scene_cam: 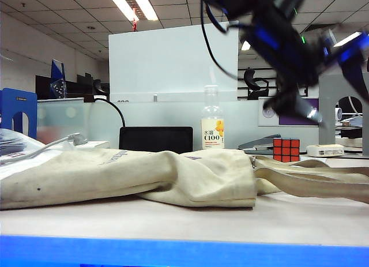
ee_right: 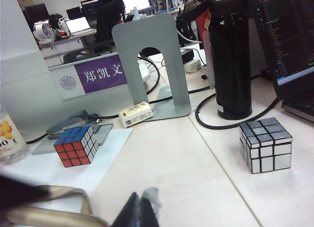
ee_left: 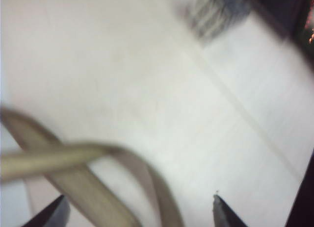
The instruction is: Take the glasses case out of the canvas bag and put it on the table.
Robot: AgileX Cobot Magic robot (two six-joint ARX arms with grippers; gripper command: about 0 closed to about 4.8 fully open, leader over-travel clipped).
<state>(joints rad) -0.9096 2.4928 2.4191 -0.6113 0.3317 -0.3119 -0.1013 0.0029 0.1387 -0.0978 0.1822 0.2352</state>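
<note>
Ceiling tubes point(scene_cam: 134, 4) lit the room evenly and brightly. The arm point(scene_cam: 288, 42) overhead smeared with motion, the left wrist view was washed-out and blurred, and the right wrist view stayed sharp.

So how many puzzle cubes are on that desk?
2: a coloured cube by the stapler near the bag's straps, and a silver mirror cube beside the black flask. Others may be hidden.
</note>
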